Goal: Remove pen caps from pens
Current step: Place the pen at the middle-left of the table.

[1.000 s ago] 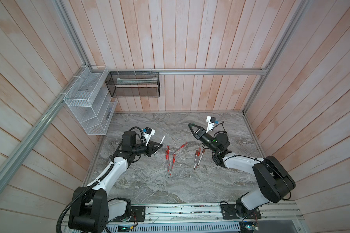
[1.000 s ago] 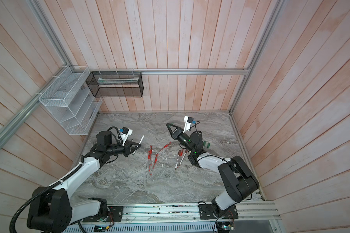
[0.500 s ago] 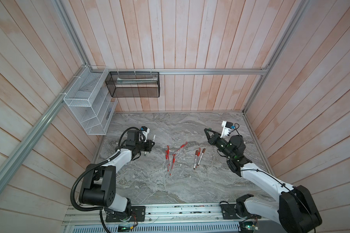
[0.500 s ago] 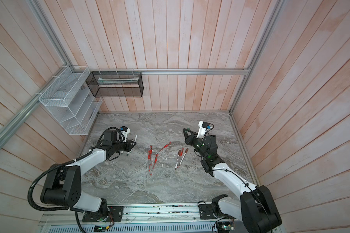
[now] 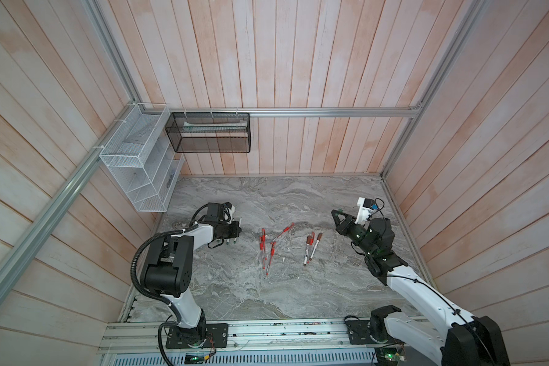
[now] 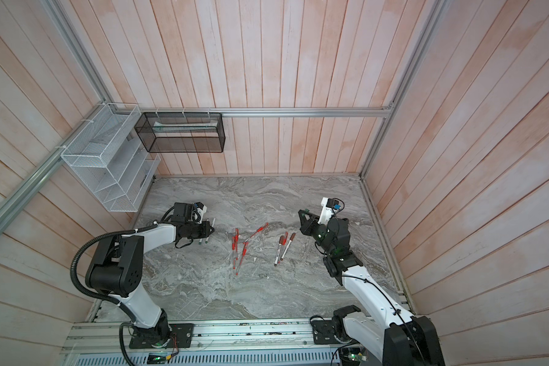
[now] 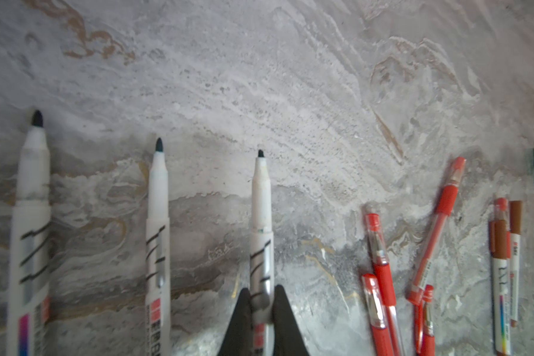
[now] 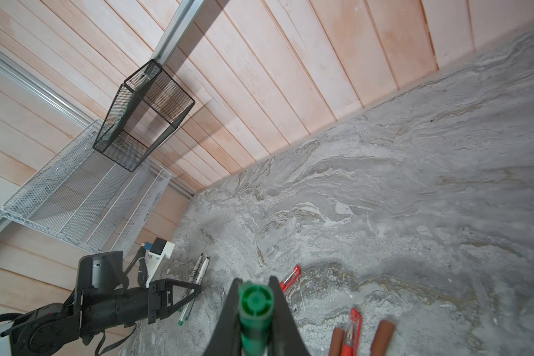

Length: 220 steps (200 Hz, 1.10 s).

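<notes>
Pulled apart: left gripper (image 7: 261, 291) clamps bare marker (image 7: 261, 200), 9 o'clock; right gripper (image 8: 255, 282) clamps green cap (image 8: 256, 303), 3 o'clock. One more uncapped.

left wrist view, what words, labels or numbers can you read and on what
Nothing reads clearly.
Marker in the left gripper: dark strokes and a red patch, blurred.
Two loose markers: same print, blurred.
Brown-capped markers: small print, too small to read.
Red pens: no legible label.
</notes>
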Available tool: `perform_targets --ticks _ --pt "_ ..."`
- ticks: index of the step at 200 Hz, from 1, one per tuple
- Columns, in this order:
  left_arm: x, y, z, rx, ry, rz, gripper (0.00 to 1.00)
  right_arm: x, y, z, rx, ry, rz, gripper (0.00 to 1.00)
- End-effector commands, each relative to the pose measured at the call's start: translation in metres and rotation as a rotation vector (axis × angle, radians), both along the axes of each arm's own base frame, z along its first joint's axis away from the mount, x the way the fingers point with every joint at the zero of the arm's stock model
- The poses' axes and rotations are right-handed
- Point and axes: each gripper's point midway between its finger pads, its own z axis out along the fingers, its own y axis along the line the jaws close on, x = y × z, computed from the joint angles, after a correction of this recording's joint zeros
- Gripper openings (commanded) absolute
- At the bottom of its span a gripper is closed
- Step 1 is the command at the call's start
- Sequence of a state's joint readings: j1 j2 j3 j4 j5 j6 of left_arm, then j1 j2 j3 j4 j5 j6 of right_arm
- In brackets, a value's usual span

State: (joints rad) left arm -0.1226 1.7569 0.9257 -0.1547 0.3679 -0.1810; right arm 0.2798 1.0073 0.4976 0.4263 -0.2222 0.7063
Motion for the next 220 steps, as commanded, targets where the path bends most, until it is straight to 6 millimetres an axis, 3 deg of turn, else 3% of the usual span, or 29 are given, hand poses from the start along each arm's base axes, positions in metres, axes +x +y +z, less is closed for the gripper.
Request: perform_targets --ticks 1,21,48,80,103,138,192,220 --pt "0.009 0.005 -0.007 0.033 0.011 0.020 0.01 -0.003 -0.011 -0.013 -0.031 0.031 -0.019 0.00" --pt "0.011 0.010 -0.011 0.071 0.021 0.030 0.04 -0.001 -0.018 -0.016 -0.015 0.054 -0.032 0.00" --pt "0.014 0.010 -0.014 0.075 0.034 0.030 0.19 0.001 -0.025 -0.019 -0.028 0.056 -0.041 0.00" --pt "0.010 0.015 -0.015 0.104 0.031 0.038 0.20 0.006 -0.034 -0.020 -0.059 0.098 -0.059 0.00" --pt "0.010 0.011 -0.011 0.091 0.027 0.034 0.20 0.012 -0.046 -0.034 -0.127 0.175 -0.076 0.00" --pt "0.015 0.003 0.020 0.050 -0.021 0.033 0.26 0.022 -0.057 -0.042 -0.226 0.270 -0.074 0.00" --pt "0.007 -0.008 0.091 0.051 -0.252 -0.032 0.55 0.035 -0.094 -0.064 -0.330 0.391 -0.127 0.00" --pt "0.002 0.004 0.124 0.082 -0.399 -0.061 0.73 0.040 -0.112 -0.084 -0.343 0.485 -0.144 0.00"
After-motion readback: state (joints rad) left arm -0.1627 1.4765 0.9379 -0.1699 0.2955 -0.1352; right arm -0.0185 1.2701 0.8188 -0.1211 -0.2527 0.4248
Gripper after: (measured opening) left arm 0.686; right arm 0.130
